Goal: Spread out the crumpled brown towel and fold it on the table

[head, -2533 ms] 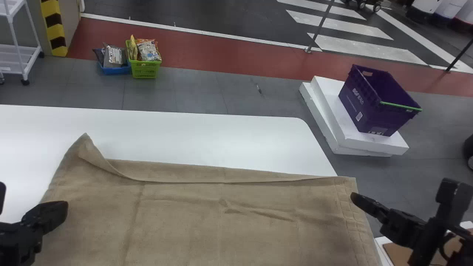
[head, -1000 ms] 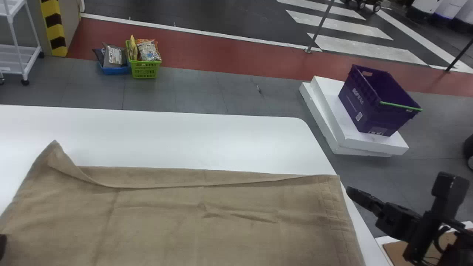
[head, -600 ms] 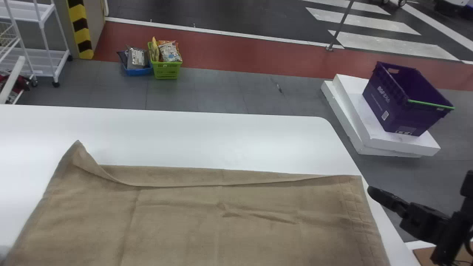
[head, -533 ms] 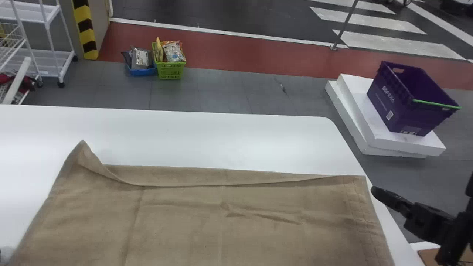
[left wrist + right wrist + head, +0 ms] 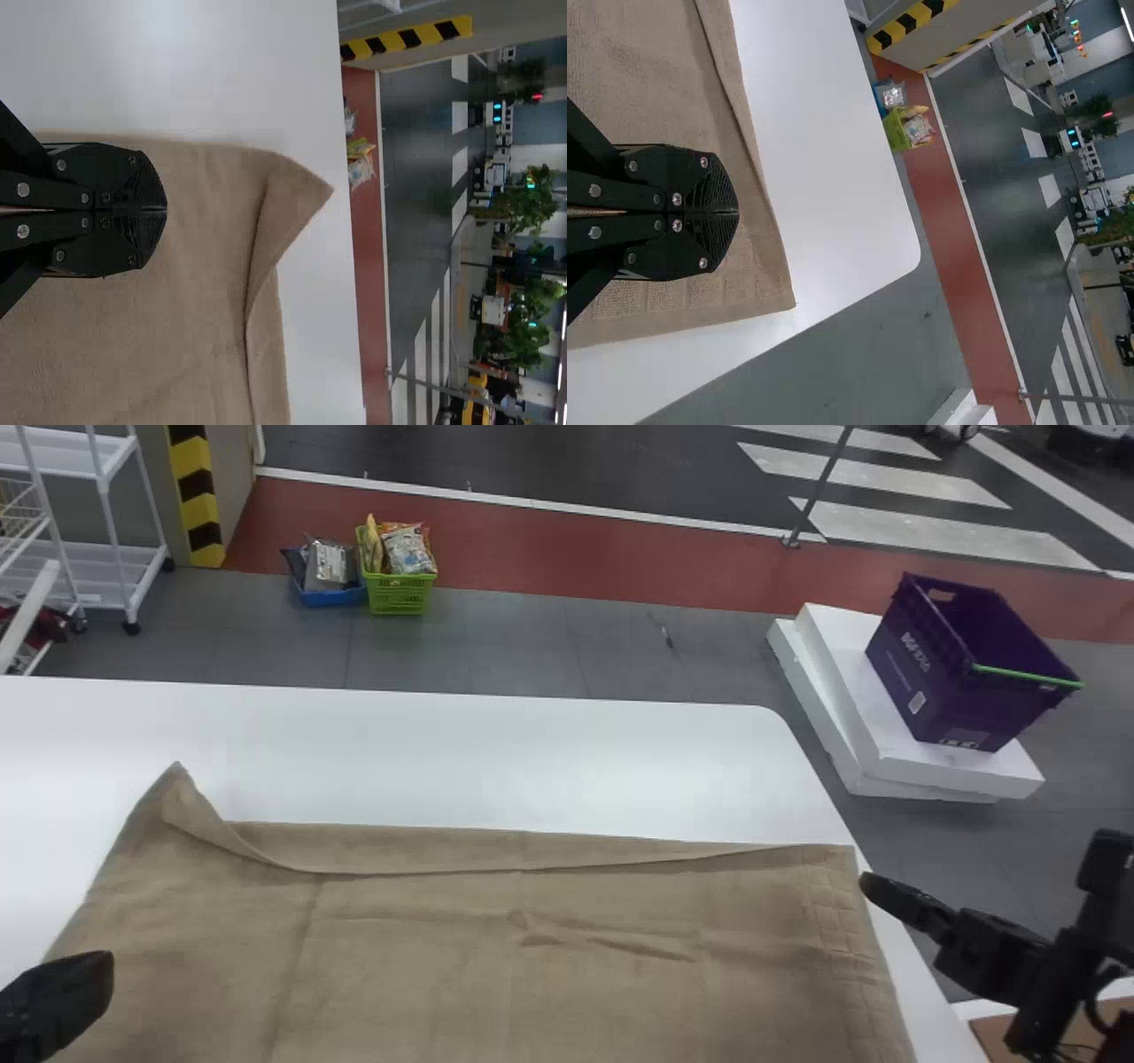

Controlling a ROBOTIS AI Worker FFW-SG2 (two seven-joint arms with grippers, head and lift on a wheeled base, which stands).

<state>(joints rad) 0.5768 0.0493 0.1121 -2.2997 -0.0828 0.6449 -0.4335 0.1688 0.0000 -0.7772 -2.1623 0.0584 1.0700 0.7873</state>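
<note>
Although the brown towel (image 5: 496, 992) lay mostly spread, I judged that I was at the end of the flattening, with the proper fold not yet made. It covered the lower part of the head view, resting on the bench (image 5: 532, 762) and running down to the bottom edge of the frame. Along its top side a turned-over strip (image 5: 443, 850) tapered toward the right, and the upper-left corner (image 5: 177, 797) rose to a soft peak. A few shallow wrinkles (image 5: 620, 946) crossed the middle. My left gripper (image 5: 161, 210) was at the lower left of the head view, over the cloth, its jaws clenched with no fabric between them. My right gripper (image 5: 733, 211) was at the lower right, its jaws also closed together and empty. To my mind, the next move called for deciding about that strip: if it was leftover crumple, I needed to open the left jaws, take the peaked corner and lay it out flat before folding. After that, both grippers would have to pinch matching edges and travel together. I reckoned the main risk was pulling unevenly, which could skew the cloth or bunch those wrinkles into the fold.
</note>
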